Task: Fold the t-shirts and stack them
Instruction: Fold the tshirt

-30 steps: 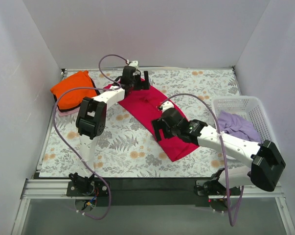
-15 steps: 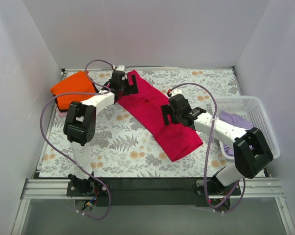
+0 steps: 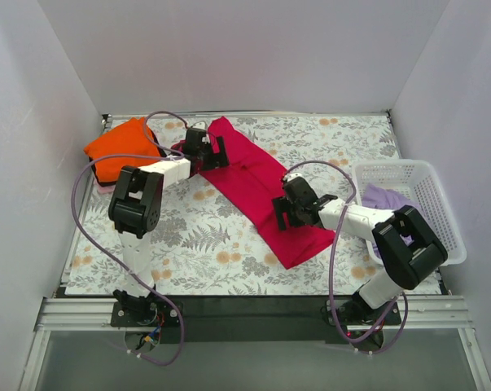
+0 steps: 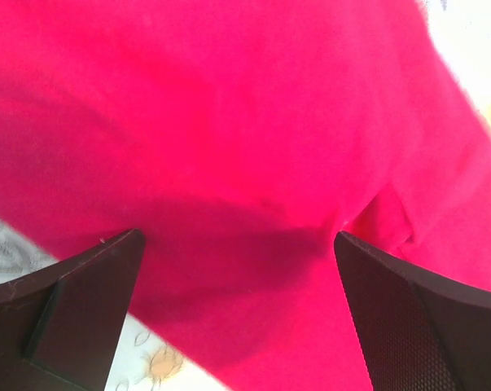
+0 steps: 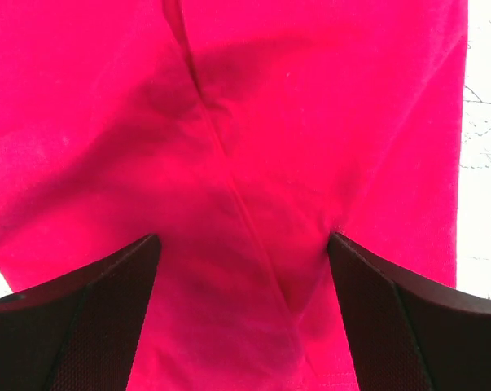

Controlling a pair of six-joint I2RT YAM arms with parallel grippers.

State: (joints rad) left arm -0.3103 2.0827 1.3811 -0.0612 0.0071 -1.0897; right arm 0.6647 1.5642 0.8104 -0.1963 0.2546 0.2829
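Observation:
A crimson t-shirt lies in a long diagonal strip across the floral table. My left gripper hovers open over its far left edge; in the left wrist view the gripper has crimson cloth beneath it and nothing pinched. My right gripper is low over the shirt's near half, also open; in the right wrist view the gripper straddles a crease in the cloth. A folded orange t-shirt sits at the far left with a pale pink edge under it. A lavender t-shirt lies in the basket.
A white lattice basket stands at the right edge of the table. White walls close in the left, back and right sides. The arms' purple cables loop above the table near both bases.
The left gripper has moved left and a little nearer along the shirt's far end. The right gripper came down onto the shirt, its jaws slightly narrower.

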